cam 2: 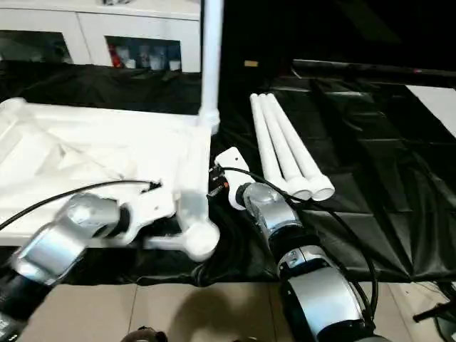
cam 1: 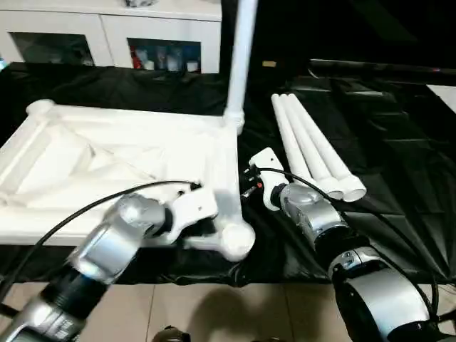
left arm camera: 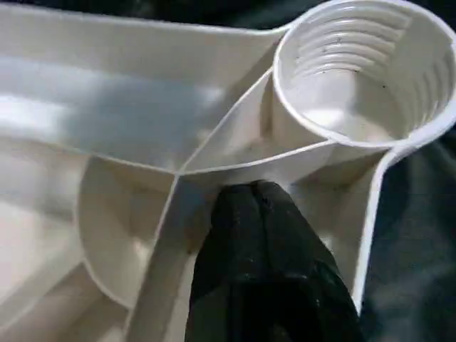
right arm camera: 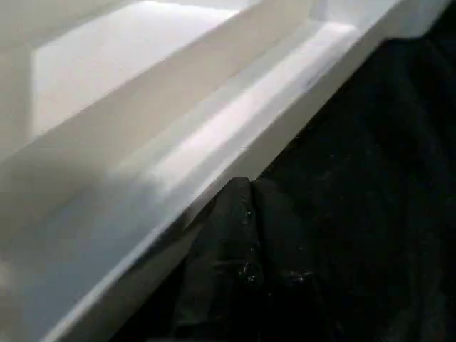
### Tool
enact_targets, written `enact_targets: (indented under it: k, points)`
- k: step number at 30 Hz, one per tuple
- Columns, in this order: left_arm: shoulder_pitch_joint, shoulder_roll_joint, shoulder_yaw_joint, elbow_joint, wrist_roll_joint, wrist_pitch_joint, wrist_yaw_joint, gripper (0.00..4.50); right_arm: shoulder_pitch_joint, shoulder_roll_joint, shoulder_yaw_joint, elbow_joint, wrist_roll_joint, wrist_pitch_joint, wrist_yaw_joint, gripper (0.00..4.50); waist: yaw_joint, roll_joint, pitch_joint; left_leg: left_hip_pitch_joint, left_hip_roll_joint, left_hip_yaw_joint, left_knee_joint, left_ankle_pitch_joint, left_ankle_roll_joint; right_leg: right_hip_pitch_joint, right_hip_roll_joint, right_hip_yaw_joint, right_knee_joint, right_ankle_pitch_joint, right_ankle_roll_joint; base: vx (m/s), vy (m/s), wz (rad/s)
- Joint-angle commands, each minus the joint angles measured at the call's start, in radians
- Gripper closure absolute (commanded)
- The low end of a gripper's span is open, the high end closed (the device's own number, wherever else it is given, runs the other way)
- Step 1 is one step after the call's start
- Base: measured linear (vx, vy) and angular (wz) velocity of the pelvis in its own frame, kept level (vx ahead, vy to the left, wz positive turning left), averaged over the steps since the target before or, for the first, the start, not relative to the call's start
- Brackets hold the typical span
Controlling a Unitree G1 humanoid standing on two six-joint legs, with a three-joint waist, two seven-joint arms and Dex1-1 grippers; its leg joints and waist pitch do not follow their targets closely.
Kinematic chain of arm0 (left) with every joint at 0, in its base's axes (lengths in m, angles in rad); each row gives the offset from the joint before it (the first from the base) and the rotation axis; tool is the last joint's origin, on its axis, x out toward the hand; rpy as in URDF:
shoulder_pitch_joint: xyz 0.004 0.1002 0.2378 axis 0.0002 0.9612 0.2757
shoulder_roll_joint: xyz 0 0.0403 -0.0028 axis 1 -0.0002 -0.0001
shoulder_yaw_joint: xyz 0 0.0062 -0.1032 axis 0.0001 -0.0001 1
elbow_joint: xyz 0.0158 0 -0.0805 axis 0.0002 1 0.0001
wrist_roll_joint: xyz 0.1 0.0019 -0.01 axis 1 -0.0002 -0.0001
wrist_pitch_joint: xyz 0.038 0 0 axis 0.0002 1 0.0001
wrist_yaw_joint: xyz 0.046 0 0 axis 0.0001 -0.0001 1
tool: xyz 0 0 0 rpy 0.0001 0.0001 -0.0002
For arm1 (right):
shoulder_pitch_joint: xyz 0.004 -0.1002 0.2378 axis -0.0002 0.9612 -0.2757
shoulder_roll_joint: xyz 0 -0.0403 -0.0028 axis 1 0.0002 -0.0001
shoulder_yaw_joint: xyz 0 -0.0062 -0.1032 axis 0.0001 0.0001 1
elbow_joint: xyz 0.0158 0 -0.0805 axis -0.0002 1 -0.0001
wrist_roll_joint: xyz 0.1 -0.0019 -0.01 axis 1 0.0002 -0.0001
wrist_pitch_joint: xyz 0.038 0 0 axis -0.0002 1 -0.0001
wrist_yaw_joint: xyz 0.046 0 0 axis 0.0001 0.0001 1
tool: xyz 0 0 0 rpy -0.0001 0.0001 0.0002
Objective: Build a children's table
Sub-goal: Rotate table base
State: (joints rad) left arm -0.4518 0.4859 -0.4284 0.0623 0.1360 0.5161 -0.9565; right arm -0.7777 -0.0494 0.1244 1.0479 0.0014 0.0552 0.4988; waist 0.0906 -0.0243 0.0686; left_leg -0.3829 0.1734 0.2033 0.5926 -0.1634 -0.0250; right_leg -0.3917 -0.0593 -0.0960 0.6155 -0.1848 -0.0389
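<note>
The table top (cam 1: 128,171) lies upside down on a black cloth (cam 1: 399,178), its ribbed underside facing up and its rim running round the edge. One leg (cam 1: 241,57) already stands upright in the far corner socket on the robot's right side, rising out of the top of the picture. The near corner socket (left arm camera: 360,71) on that same side is open, and the left wrist view looks into its threaded inside. The three other legs (cam 1: 313,146) lie side by side on the cloth, just to the right of the top, touching one another, their flared ends toward the robot. The left gripper (left arm camera: 256,206) sits over the underside close to the near right socket, its two black fingers pressed together with nothing between them, their tips against a rib that runs to the socket wall. The left forearm reaches in from the lower left, angled across the near edge of the top. The right gripper (right arm camera: 249,196) hangs just beside the right-hand rim of the top, above the cloth, its fingers closed together and empty. The right forearm comes up from the lower right corner, pointing toward that rim. Behind the work stands a white cabinet (cam 1: 114,32) with glass doors.
</note>
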Motion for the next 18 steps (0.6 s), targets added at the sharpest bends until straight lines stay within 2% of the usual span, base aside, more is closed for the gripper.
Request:
enact_targets:
  k: [1, 4, 5, 8, 9, 11, 14, 15, 18]
  points:
    - [-0.046, -0.022, 0.018, 0.075, 0.03, -0.058, 0.079, 4.5, -0.017, 0.002, -0.01, 0.021, -0.012, -0.021, -0.006, 4.48, 0.004, 0.027, -0.075, 0.03, 0.073, -0.046, -0.072, -0.275, -0.049, 0.042, -0.11, 0.073, -0.073, -0.195, -0.196, 0.0, 0.0, 0.0]
    - [-0.083, -0.032, 0.031, 0.158, 0.055, -0.106, 0.144, 4.5, -0.014, -0.008, -0.017, 0.015, -0.012, -0.029, -0.019, 4.48, 0.005, 0.028, -0.077, 0.028, 0.074, -0.048, -0.072, -0.277, -0.047, 0.045, -0.112, 0.072, -0.072, -0.195, -0.192, 0.0, 0.0, 0.0]
    - [-0.107, -0.03, 0.035, 0.214, 0.073, -0.138, 0.175, 4.5, -0.008, -0.019, -0.025, -0.005, -0.006, -0.034, -0.023, 4.48, 0.005, 0.029, -0.079, 0.028, 0.072, -0.047, -0.07, -0.268, -0.043, 0.044, -0.11, 0.072, -0.072, -0.181, -0.191, 0.0, 0.0, 0.0]
    - [-0.129, -0.023, 0.032, 0.278, 0.092, -0.182, 0.204, 4.5, 0.001, -0.033, -0.034, -0.029, 0.0, -0.041, -0.03, 4.48, 0.004, 0.029, -0.082, 0.026, 0.073, -0.048, -0.069, -0.242, -0.037, 0.048, -0.112, 0.072, -0.065, -0.134, -0.2, 0.0, 0.0, 0.0]
    - [-0.143, -0.019, 0.031, 0.322, 0.101, -0.214, 0.222, 4.5, 0.009, -0.044, -0.041, -0.053, 0.003, -0.041, -0.038, 4.48, 0.008, 0.034, -0.082, 0.027, 0.071, -0.046, -0.067, -0.236, -0.031, 0.046, -0.108, 0.071, -0.066, -0.119, -0.2, 0.0, 0.0, 0.0]
    - [-0.157, -0.018, 0.033, 0.366, 0.107, -0.25, 0.244, 4.5, 0.017, -0.053, -0.047, -0.076, 0.005, -0.041, -0.048, 4.48, 0.008, 0.033, -0.084, 0.028, 0.072, -0.046, -0.068, -0.229, -0.029, 0.045, -0.107, 0.07, -0.062, -0.095, -0.199, 0.0, 0.0, 0.0]
    - [-0.197, -0.028, 0.049, 0.481, 0.113, -0.338, 0.321, 4.5, 0.045, -0.081, -0.074, -0.154, 0.013, -0.021, -0.086, 4.48, 0.011, 0.034, -0.085, 0.029, 0.071, -0.046, -0.067, -0.233, -0.029, 0.046, -0.108, 0.07, -0.063, -0.088, -0.195, 0.0, 0.0, 0.0]
    - [-0.211, -0.024, 0.047, 0.525, 0.122, -0.383, 0.346, 4.5, 0.072, -0.096, -0.099, -0.218, 0.024, 0.004, -0.108, 4.48, 0.009, 0.034, -0.083, 0.026, 0.07, -0.047, -0.069, -0.234, -0.03, 0.049, -0.106, 0.07, -0.065, -0.089, -0.193, 0.0, 0.0, 0.0]
    - [-0.206, -0.021, 0.064, 0.531, 0.113, -0.402, 0.348, 4.5, 0.11, -0.106, -0.122, -0.306, 0.035, 0.044, -0.129, 4.48, 0.01, 0.035, -0.084, 0.026, 0.07, -0.046, -0.067, -0.228, -0.027, 0.05, -0.11, 0.071, -0.065, -0.087, -0.189, 0.0, 0.0, 0.0]
